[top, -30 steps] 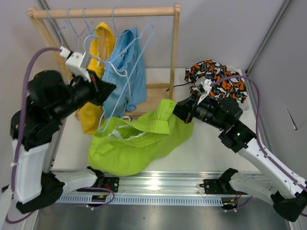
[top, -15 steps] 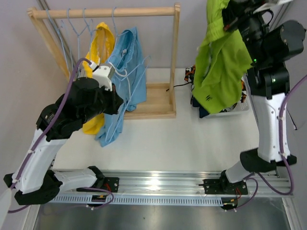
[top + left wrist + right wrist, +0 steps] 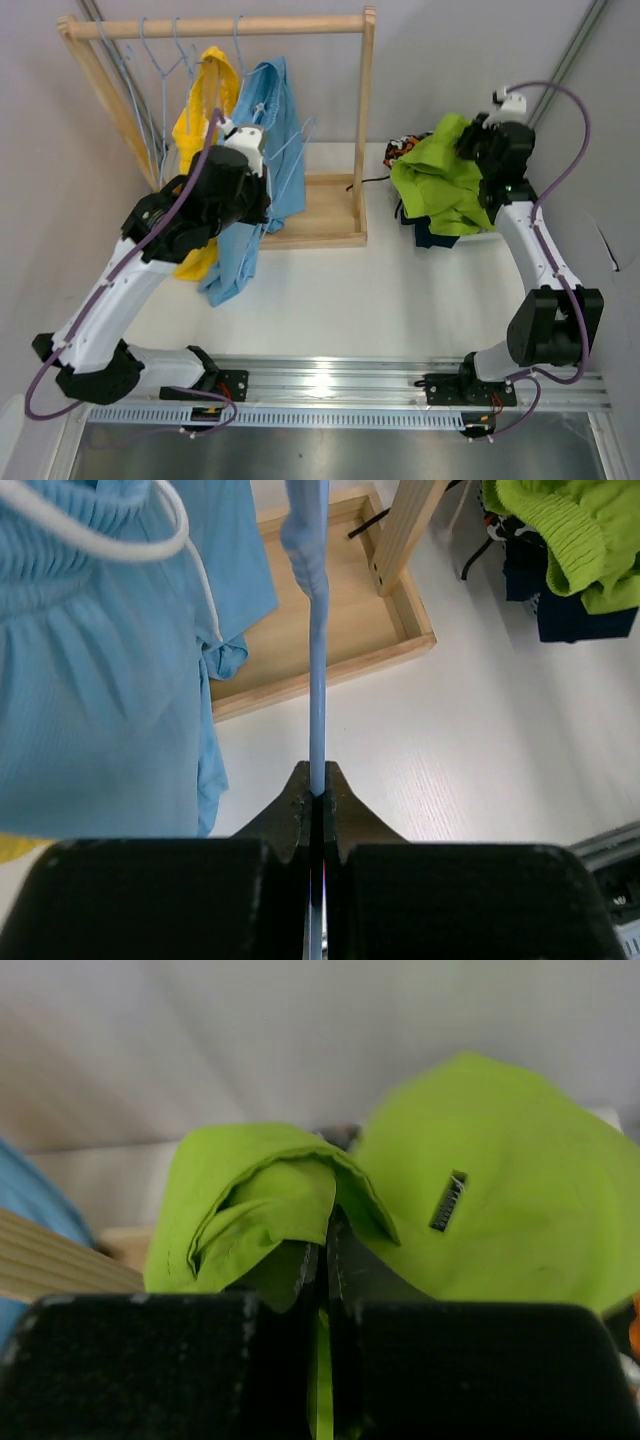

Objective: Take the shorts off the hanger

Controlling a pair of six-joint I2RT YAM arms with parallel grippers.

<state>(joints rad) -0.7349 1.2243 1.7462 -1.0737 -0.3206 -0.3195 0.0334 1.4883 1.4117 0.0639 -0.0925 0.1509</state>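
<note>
At the rack (image 3: 366, 120): yellow shorts (image 3: 193, 112) and light blue shorts (image 3: 272, 125) hanging.
Left claw (image 3: 313, 795): clamped on a blue hanger (image 3: 318, 670) wire.
Right claw (image 3: 322, 1260): clamped on lime green shorts (image 3: 435, 185), lying atop navy shorts (image 3: 565, 620), right rear.

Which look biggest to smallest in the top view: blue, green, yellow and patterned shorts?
1. Blue shorts.
2. Green shorts.
3. Yellow shorts, partly hidden by the left arm, so unsure.
4. Patterned shorts, only a sliver showing.

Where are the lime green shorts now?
Top view, far right: lime green shorts atop the navy shorts, right of the wooden rack, pinched in the right hand.
</note>
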